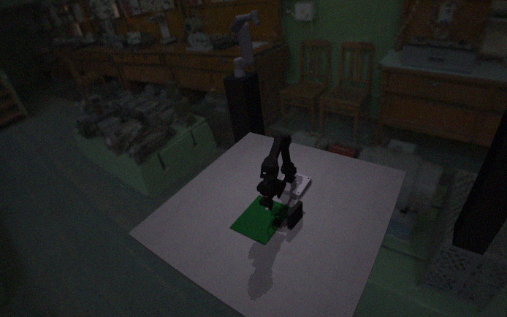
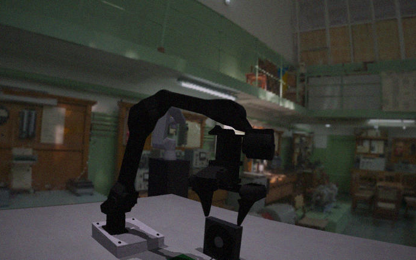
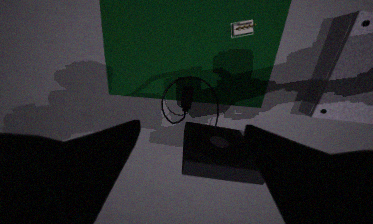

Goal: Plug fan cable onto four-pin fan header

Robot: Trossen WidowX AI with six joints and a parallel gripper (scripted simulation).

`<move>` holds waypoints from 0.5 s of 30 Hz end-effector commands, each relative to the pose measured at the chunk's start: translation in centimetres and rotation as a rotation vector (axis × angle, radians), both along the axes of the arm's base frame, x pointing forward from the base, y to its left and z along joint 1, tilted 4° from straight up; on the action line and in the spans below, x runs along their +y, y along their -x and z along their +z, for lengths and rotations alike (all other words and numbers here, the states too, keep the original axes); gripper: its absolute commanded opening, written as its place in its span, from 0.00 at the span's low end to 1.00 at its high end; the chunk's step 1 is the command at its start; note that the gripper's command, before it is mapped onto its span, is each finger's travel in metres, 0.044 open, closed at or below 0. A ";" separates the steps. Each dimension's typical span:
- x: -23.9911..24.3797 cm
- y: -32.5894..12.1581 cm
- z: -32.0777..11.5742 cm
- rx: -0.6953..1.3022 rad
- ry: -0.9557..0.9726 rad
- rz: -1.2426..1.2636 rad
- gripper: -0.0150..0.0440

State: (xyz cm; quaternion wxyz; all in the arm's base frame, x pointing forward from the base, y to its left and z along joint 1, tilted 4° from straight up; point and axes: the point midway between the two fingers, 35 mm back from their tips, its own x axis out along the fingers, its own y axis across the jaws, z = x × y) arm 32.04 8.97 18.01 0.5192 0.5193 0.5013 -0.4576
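Observation:
The green board [image 1: 248,226] [image 3: 157,40] [image 2: 182,257] lies on the table. The four-pin header [image 3: 243,28] is a small white part with its pins showing and no plug on it. The dark plug [image 3: 186,97] is on the thin black cable [image 3: 218,107], which loops near the board's edge by the fan; whether the plug touches the board I cannot tell. The black fan [image 1: 295,215] [image 2: 231,238] [image 3: 202,145] stands beside the board. My gripper [image 2: 222,220] [image 3: 192,127] is wide open and empty, above the fan and plug area, its fingers pointing down.
The arm's pale base plate [image 1: 305,185] [image 2: 106,238] [image 3: 337,95] stands on the grey table [image 1: 326,244] [image 2: 57,226] near the board. The arm's shadows fall over the board and table and darken the area around the plug.

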 end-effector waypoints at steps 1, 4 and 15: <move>0.2 -0.3 0.8 -0.012 -0.003 -0.118 1.00; 0.2 -0.3 0.8 -0.012 -0.003 -0.118 1.00; 0.6 -1.3 -5.8 -0.013 -0.003 -0.118 1.00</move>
